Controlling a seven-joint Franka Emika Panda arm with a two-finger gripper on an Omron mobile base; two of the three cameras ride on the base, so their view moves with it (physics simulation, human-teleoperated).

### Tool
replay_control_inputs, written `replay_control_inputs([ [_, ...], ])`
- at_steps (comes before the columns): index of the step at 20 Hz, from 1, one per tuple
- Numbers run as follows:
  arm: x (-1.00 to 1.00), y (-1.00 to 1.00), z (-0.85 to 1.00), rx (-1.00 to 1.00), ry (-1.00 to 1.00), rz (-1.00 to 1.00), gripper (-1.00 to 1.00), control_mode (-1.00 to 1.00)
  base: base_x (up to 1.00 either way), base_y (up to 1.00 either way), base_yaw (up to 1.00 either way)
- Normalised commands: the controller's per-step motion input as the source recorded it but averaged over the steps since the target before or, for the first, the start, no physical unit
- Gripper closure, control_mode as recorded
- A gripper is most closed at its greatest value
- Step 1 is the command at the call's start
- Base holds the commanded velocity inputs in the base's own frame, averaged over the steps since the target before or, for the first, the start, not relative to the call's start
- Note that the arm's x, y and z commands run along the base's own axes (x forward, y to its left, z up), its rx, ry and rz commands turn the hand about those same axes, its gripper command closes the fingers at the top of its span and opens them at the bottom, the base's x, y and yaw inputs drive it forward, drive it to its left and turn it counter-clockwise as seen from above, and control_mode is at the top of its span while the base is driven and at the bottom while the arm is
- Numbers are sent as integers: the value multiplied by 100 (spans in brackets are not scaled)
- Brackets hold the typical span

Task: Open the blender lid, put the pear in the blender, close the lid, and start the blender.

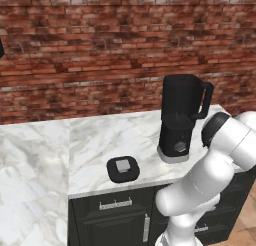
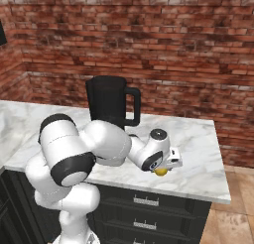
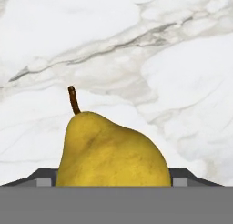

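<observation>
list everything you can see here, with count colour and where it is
blender: 1, black, lid off, on the counter near the wall
blender lid: 1, black with light-grey cap, flat on the counter near its front edge, apart from the blender
pear: 1, yellow with dark stem, low over the counter at the gripper
counter: 1, white marble
cabinets: dark, metal handles, under the counter
wall: red brick, behind
gripper: 1, at the pear, grip unclear
</observation>
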Motion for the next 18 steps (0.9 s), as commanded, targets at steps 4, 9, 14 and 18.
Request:
replay_control_inputs([
  [4,-2,0,3,0,0,0,100,-100,0,0,0],
  [9,-22,0,63,0,-1,0,100,-100,0,0,0],
  [14,-18,0,100,0,-6,3,100,-100,0,0,0],
  [18,-9,0,100,0,-6,1,100,-100,0,0,0],
])
